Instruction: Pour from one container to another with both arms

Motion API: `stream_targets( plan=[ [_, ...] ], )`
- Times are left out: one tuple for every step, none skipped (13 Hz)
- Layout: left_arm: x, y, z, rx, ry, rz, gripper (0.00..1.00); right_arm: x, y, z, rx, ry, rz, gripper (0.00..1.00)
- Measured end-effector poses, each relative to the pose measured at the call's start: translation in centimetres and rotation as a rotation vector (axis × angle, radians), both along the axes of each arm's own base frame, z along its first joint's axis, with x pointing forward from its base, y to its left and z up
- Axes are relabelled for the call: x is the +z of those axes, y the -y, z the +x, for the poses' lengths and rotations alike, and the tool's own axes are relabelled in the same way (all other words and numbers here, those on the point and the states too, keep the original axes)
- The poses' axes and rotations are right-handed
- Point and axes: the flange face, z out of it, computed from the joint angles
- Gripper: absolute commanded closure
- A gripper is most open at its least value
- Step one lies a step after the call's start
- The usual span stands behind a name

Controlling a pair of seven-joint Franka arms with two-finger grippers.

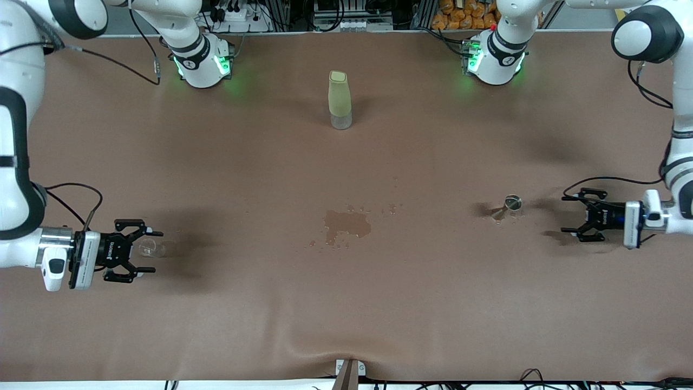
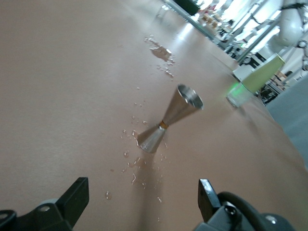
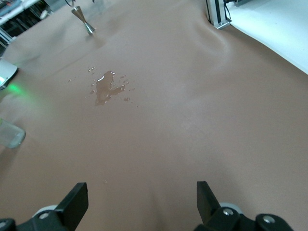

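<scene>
1. The left gripper [image 1: 575, 222], black and two-fingered, has its fingers [image 2: 77, 195] spread wide with nothing between them; it is low over the brown table cover [image 1: 433, 303] at the left arm's end, pointing toward the table's middle.
2. The small shiny steel hourglass-shaped jigger [image 1: 507, 207] stands on the cover near the left gripper's fingertips but apart from them. In the left wrist view the jigger [image 2: 168, 119] sits on its smaller-looking lower cone with the open upper cup facing up, and small drops of liquid lie on the cover around its foot.
3. The right gripper [image 1: 142, 253], also black, has its fingers [image 3: 75, 199] spread wide as well, well above the cover at the right arm's end.
4. The tiny clear glass cup [image 1: 150, 248] shows in the front view between the right gripper's open fingertips; whether either finger touches it cannot be told. The right wrist view does not show the cup between the fingers.
5. A darker wet puddle [image 1: 346, 225] with scattered droplets lies on the cover about midway between the two grippers, well apart from both the jigger and the cup.
6. A tall pale-green bottle with a clear base [image 1: 340, 100] stands upright farther from the front camera than the puddle, between the two arm bases.
7. The white right arm [image 1: 16, 179] comes down along its end of the table; the white left arm [image 1: 677, 162] does the same at its own end.
</scene>
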Motion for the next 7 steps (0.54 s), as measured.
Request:
stream_targets(
  plan=[
    [1.5,0.5,0.9,0.021,-0.062,0.049,0.0,2.5,-1.0,-0.2,-0.018,-0.013,-0.043,0.0],
    [2.9,1.3,1.7,0.044,-0.115,0.087,0.0,4.9,-1.9,-0.5,-0.036,-0.027,-0.08,0.0],
    [4.4,2.3,2.6,0.068,-0.154,0.119,0.0,7.0,-2.9,-1.1,-0.053,-0.039,-0.114,0.0],
    [6.3,3.4,3.7,0.092,-0.172,0.151,0.0,8.7,-4.0,-1.9,-0.067,-0.051,-0.148,0.0],
    [9.1,4.8,4.8,0.122,-0.184,0.194,0.0,10.2,-4.6,-2.9,-0.078,-0.061,-0.186,0.0],
    [12.8,6.3,5.7,0.149,-0.202,0.254,0.0,11.3,-4.8,-4.0,-0.088,-0.065,-0.221,0.0],
    [17.0,8.2,6.2,0.169,-0.217,0.342,0.0,12.3,-4.3,-4.9,-0.102,-0.066,-0.254,0.0]
  ],
)
